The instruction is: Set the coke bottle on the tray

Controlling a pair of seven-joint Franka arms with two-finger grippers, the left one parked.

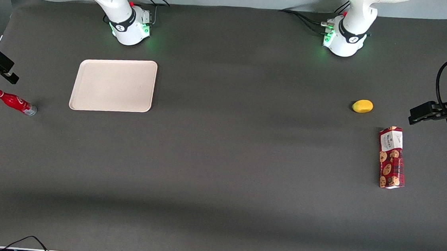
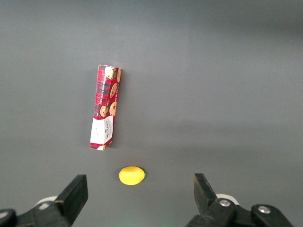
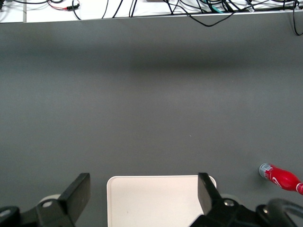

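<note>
The coke bottle (image 1: 14, 102) lies on its side on the dark table at the working arm's end, red cap pointing outward, silvery base toward the tray. It also shows in the right wrist view (image 3: 281, 178). The cream-beige tray (image 1: 113, 85) lies flat beside the bottle, near the working arm's base, with nothing on it; its nearer edge shows in the right wrist view (image 3: 156, 203). My right gripper (image 1: 6, 73) hangs in the air at the table's end, above the bottle and a little farther from the front camera. It is open and holds nothing (image 3: 143, 182).
A red cookie box (image 1: 391, 157) and a yellow fruit (image 1: 362, 106) lie toward the parked arm's end; both show in the left wrist view, the box (image 2: 106, 106) and the fruit (image 2: 131, 175). Cables (image 3: 189, 9) run along the table's front edge.
</note>
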